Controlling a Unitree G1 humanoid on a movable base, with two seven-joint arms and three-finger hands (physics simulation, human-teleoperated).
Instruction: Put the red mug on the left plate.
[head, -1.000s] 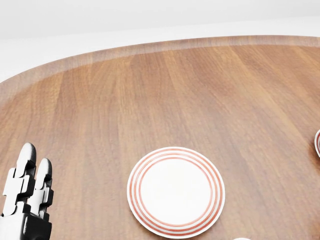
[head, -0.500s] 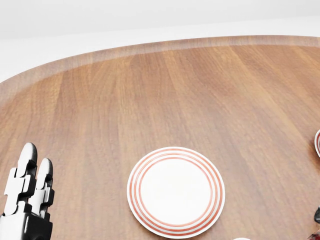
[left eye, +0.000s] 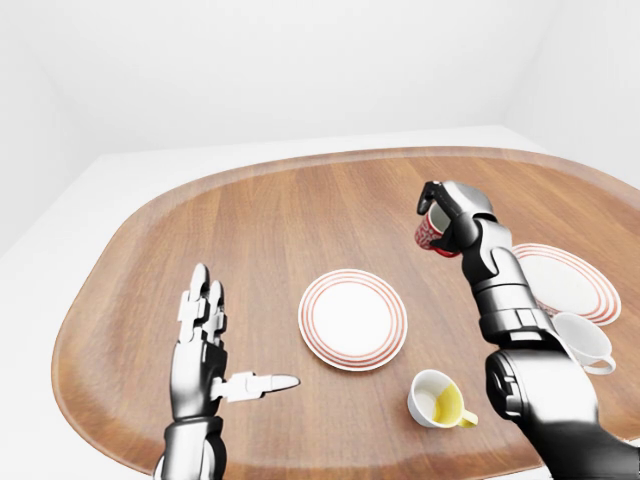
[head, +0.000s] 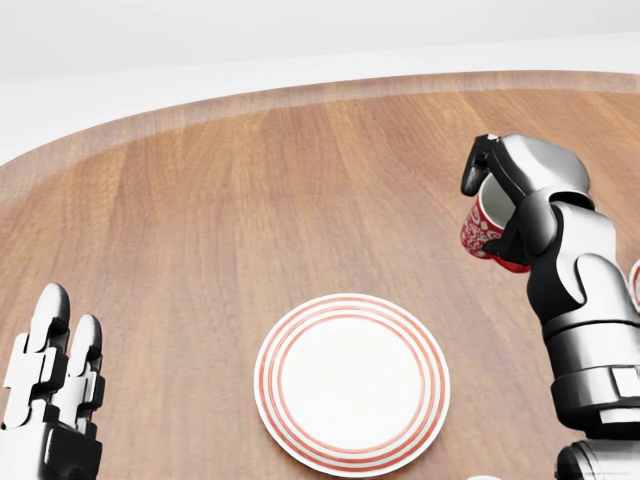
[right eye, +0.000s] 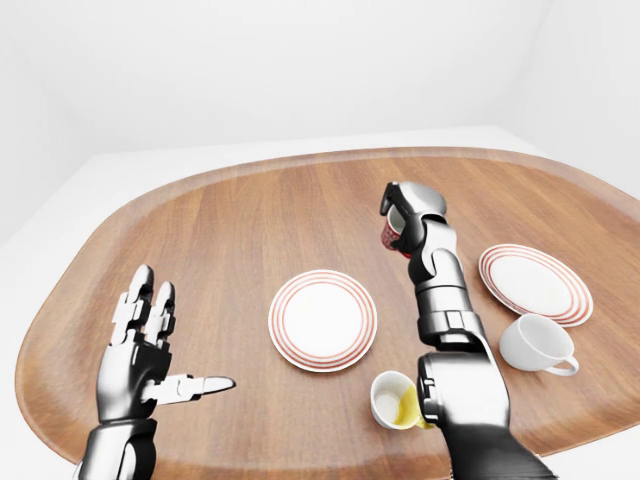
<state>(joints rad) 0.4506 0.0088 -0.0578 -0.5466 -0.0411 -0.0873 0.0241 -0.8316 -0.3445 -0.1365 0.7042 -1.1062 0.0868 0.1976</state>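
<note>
My right hand (head: 500, 190) is shut on the red patterned mug (head: 484, 230) and holds it tilted in the air, above the table and up and to the right of the left plate (head: 352, 381). That plate is white with red rings and bare; it also shows in the left-eye view (left eye: 352, 318). My left hand (left eye: 205, 345) is open and empty, fingers spread, over the wood at the lower left. The mug also shows in the left-eye view (left eye: 433, 232).
A second red-ringed plate (right eye: 533, 283) lies at the right. A white cup (right eye: 535, 344) stands below it, and a yellow cup with a white inside (right eye: 396, 401) lies beside my right arm. The oval wooden table (left eye: 260, 220) has a raised rim.
My right arm has risen into the head view from the lower right, carrying the red mug up and leftward. The left hand has barely moved.
</note>
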